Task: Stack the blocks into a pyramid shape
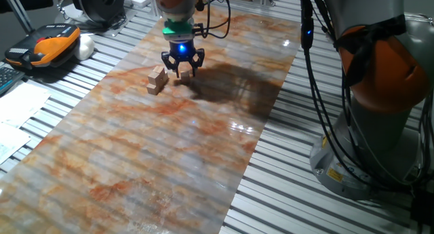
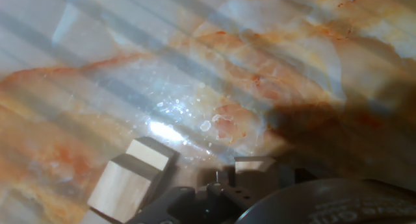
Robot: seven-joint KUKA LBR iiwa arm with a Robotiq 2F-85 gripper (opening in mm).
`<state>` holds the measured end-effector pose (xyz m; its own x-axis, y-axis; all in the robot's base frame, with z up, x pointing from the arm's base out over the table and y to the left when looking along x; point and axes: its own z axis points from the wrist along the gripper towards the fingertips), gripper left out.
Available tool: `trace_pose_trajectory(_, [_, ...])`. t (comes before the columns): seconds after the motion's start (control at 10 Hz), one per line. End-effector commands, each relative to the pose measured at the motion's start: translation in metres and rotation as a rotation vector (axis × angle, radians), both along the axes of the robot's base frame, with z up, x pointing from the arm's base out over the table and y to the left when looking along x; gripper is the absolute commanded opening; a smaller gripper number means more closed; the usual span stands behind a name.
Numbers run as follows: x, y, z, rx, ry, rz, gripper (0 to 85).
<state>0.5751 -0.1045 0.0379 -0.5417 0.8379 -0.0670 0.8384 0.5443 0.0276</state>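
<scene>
**A:** On the marbled sheet [image 1: 135, 159], near edge first: nothing of the task down there. All the blocks I can find sit at the far end, by the gripper [image 1: 182, 70].

**B:** Count?

**A:** Can't get six. The fixed view shows a small cluster of blocks [image 1: 156, 80] just left of the gripper, tight together, some riding on others. One more block [image 1: 184, 74] sits right at the fingertips. The rest are either hidden or merged into the cluster.

**B:** Hand view any better?

**A:** Some. Left of the gripper body, two cubes [image 2: 133, 175] touching, edge to edge, skewed to each other. A single cube [image 2: 253, 167] sits straight ahead of the gripper, apart from that pair.

**B:** Claw state?

**A:** Fingers look spread, straddling the single block in the fixed view. Whether they're pinching it or just around it, I can't tell. It appears to be on the sheet, not lifted.

**B:** Progress?

**A:** Well along, I'd judge. A base row with a second tier on it is visible. Most of the pyramid is already built.
</scene>
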Motion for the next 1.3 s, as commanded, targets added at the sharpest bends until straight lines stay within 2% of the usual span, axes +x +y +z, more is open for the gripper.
trace_pose_trajectory(0.0, [0.0001,0.0,-0.001,0.0,0.0,0.002,51.0])
trace_pose_trajectory(0.4, [-0.0001,0.0,-0.002,0.014,-0.01,0.021,51.0])
trace_pose_trajectory(0.5, [0.0001,0.0,-0.003,0.011,-0.009,0.027,34.0])
trace_pose_trajectory(0.8, [0.0013,0.001,-0.012,-0.001,-0.012,0.033,34.0])
trace_pose_trajectory(1.0, [0.0005,0.0,-0.014,0.01,-0.023,0.059,34.0])
trace_pose_trajectory(1.1, [0.0004,-0.003,-0.007,0.028,-0.031,0.086,17.0])
trace_pose_trajectory(1.2, [0.0007,-0.006,0.0,0.043,-0.037,0.123,17.0])
